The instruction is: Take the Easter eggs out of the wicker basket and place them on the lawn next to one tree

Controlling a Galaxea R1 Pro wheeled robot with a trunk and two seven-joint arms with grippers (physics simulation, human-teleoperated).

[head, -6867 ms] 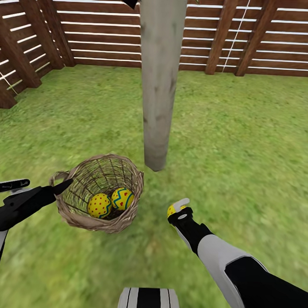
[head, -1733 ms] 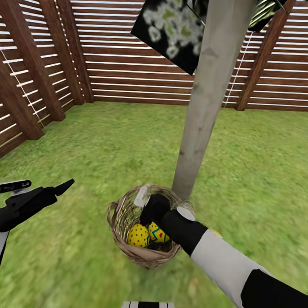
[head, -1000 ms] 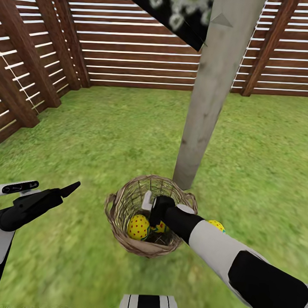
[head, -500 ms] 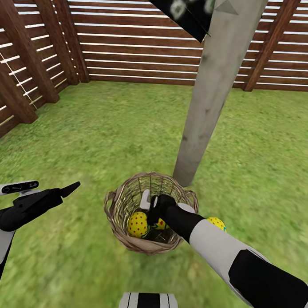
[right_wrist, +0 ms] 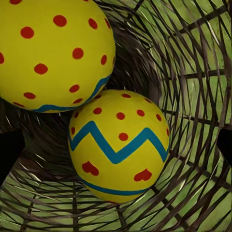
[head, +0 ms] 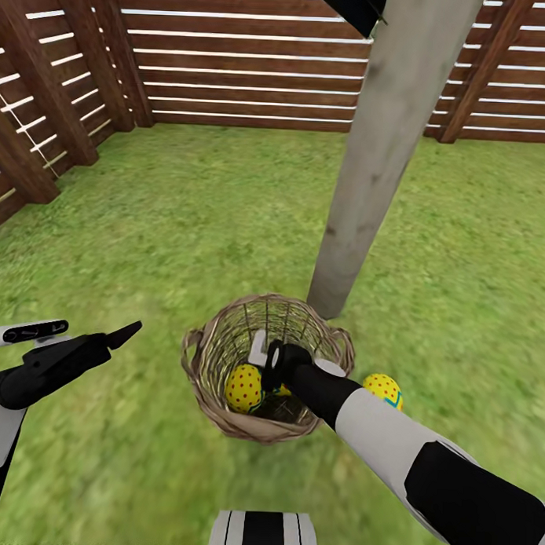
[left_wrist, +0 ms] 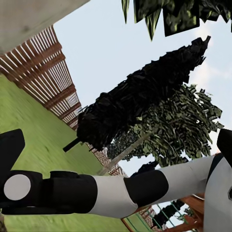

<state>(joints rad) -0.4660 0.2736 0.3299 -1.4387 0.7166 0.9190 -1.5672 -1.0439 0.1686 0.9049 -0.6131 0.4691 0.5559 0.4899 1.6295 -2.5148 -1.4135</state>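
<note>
The wicker basket (head: 220, 408) stands on the lawn (head: 188, 214) just in front of the tree's pale trunk (head: 369, 174). Two Easter eggs lie inside it: a dotted one (head: 242, 387) (right_wrist: 48, 53) and a zigzag one (right_wrist: 118, 145) beside it. My right gripper (head: 267, 360) reaches down into the basket, open, its fingertips (right_wrist: 9, 150) on either side of the zigzag egg and apart from it. A third egg (head: 384, 389) lies on the grass to the right of the basket, near the trunk. My left gripper (head: 105, 341) hovers open at the left, holding nothing.
A brown slatted fence (head: 232, 67) closes the lawn at the back and left. Open grass lies left of the basket and right of the trunk. In the left wrist view, dark trees (left_wrist: 145, 106) stand against the sky, with my right arm (left_wrist: 121, 191) across the foreground.
The camera has tilted down a little. Earlier my right gripper was at the grass with an egg; that egg now lies there and the gripper has sunk into the basket.
</note>
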